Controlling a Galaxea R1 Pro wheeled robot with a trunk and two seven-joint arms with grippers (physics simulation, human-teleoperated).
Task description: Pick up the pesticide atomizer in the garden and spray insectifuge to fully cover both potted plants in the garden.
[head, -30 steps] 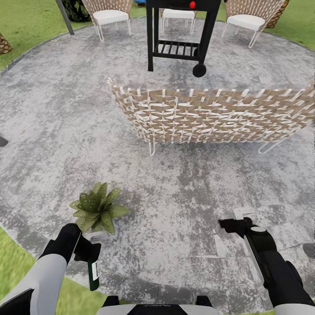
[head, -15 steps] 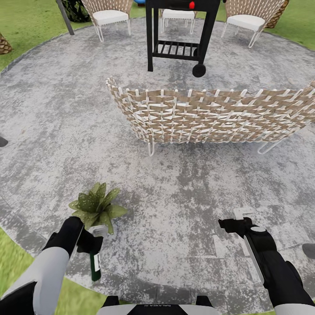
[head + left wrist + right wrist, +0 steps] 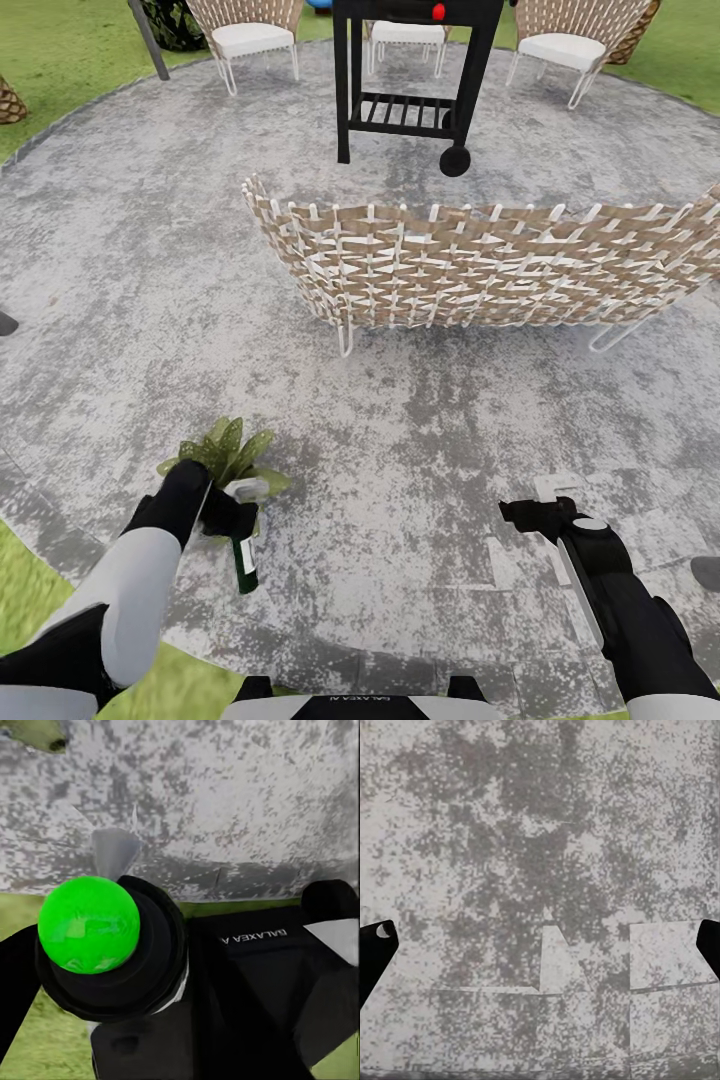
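Observation:
My left gripper [image 3: 232, 518] is shut on the black top of the pesticide atomizer [image 3: 244, 566], a slim dark green bottle with a white label that hangs tilted below the fingers. It sits right at the near side of a potted plant [image 3: 228, 449], whose speckled green leaves poke out behind the wrist. The left wrist view looks down on the atomizer's black cap [image 3: 154, 945], which has a bright green knob. My right gripper [image 3: 527, 516] hovers low over the stone patio [image 3: 450, 430], open, with nothing between its fingertips [image 3: 375, 945].
A long wicker sofa [image 3: 480, 265] stands across the patio's middle, back side towards me. Behind it are a black grill [image 3: 410, 70] and wicker chairs [image 3: 245, 35]. Lawn [image 3: 25, 600] borders the patio at my near left.
My left arm has carried the atomizer forward and to the right, up against the plant, and now covers the plant's near leaves. The right arm has not moved.

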